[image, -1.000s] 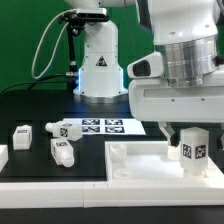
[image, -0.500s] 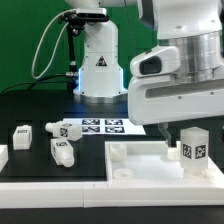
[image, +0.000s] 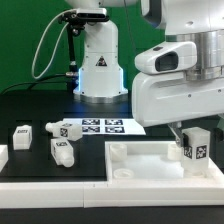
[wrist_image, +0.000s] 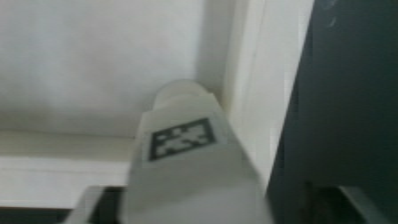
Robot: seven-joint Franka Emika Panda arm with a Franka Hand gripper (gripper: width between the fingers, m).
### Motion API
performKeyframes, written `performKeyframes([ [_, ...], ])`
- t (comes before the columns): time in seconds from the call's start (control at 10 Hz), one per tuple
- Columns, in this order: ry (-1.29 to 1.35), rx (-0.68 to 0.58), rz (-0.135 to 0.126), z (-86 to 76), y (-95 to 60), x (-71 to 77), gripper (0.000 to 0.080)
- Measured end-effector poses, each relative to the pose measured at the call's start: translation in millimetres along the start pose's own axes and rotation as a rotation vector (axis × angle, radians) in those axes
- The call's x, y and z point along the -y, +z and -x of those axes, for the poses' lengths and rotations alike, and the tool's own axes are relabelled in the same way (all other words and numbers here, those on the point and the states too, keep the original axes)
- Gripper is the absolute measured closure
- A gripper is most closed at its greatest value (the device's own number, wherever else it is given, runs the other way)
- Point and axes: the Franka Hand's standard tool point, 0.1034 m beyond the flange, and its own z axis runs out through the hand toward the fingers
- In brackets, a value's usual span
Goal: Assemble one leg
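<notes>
Panda arm lifts slightly since a second ago | gripper (image: pixel 194 141) closing on the leg (image: pixel 195 143), which stands upright on the white panel (image: pixel 135 160) at the exterior view's right | screwing in apparently under way

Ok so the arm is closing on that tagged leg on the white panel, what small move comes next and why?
Probably close the fingers on it, then turn it. The leg stands upright between the fingers on the panel near its corner on the exterior view's right; whether it is screwed tight cannot be told.
</notes>
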Motion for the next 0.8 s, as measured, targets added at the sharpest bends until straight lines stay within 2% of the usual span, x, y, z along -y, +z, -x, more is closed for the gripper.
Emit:
performKeyframes([
  [0.1,0.110,-0.004,0.002,-0.7,0.0,-2.6,0.0498],
  [0.3,0.318,-0.016,0.003,-1.9,1.4,-4.8,0.0499],
  [0.5,0.644,-0.026,0.000,-1.6,2.0,-7.2,0.0500],
  [0.8,1.163,0.022,-0.064,1.2,3.6,-6.1,0.0503],
])
